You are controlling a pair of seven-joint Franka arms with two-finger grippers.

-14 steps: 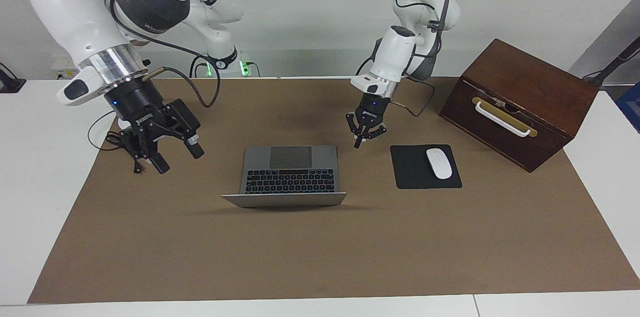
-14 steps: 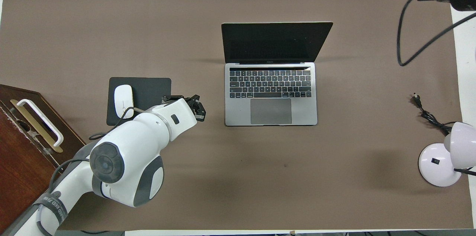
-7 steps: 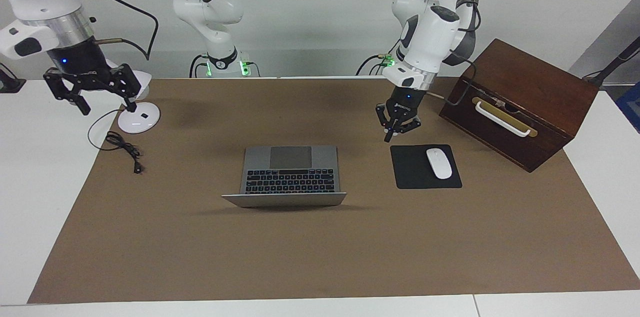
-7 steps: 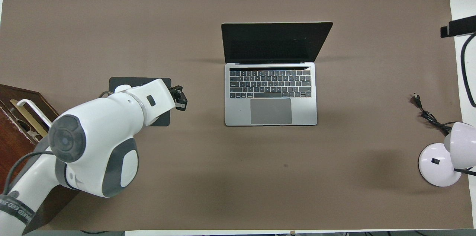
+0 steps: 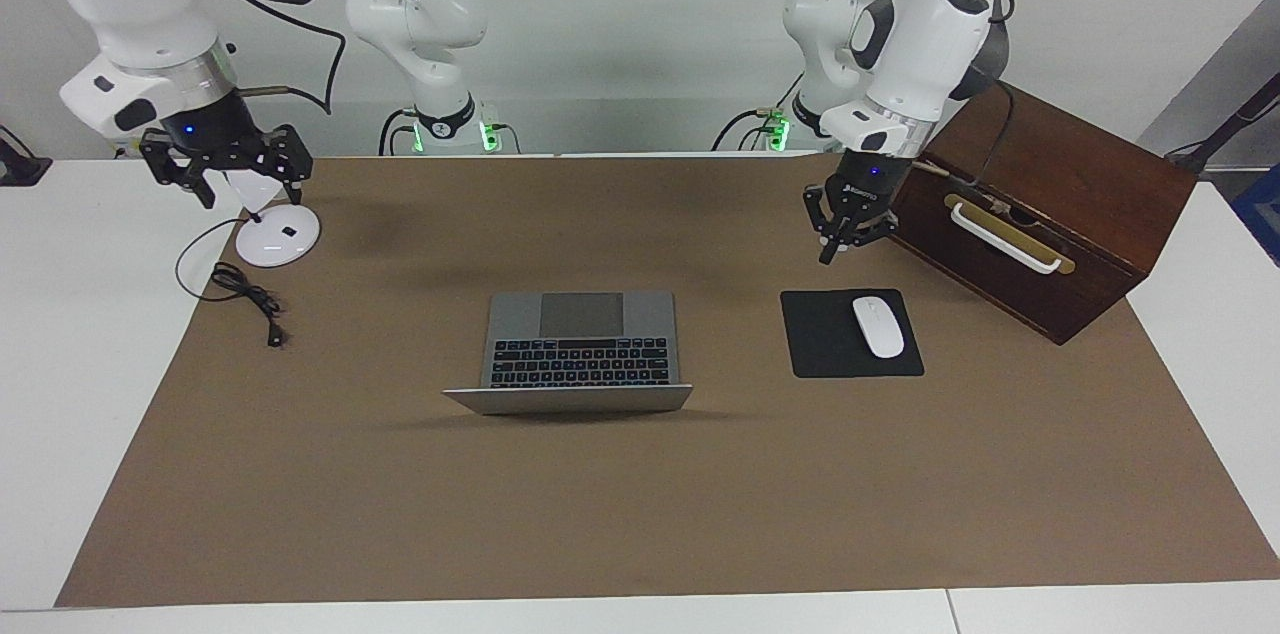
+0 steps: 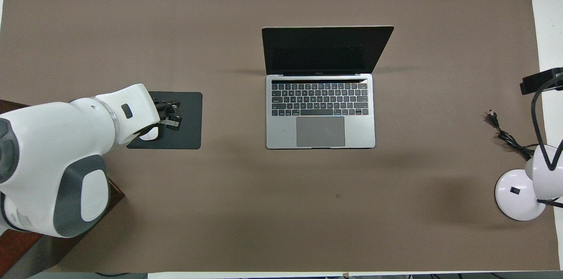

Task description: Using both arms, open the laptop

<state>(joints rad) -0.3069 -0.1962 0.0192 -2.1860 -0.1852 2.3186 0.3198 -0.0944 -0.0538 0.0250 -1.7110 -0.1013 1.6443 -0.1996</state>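
The silver-grey laptop (image 5: 580, 339) lies open in the middle of the brown mat, its black keyboard and grey trackpad showing. In the overhead view (image 6: 320, 111) its dark screen stands up on the side away from the robots. My left gripper (image 5: 845, 234) hangs in the air over the mat, between the black mouse pad and the wooden box, apart from the laptop; it also shows in the overhead view (image 6: 169, 114). My right gripper (image 5: 247, 192) is open and empty, raised over the white desk lamp at the right arm's end of the table.
A black mouse pad (image 5: 830, 354) with a white mouse (image 5: 878, 326) lies beside the laptop toward the left arm's end. A dark wooden box (image 5: 1050, 184) with a white handle stands nearer the robots there. The lamp's base (image 5: 278, 236) and its black cable (image 5: 245, 294) are at the right arm's end.
Both grippers have drawn away from the laptop. The left one went toward the wooden box, the right one sank a little and swung out over the lamp. The laptop has not moved.
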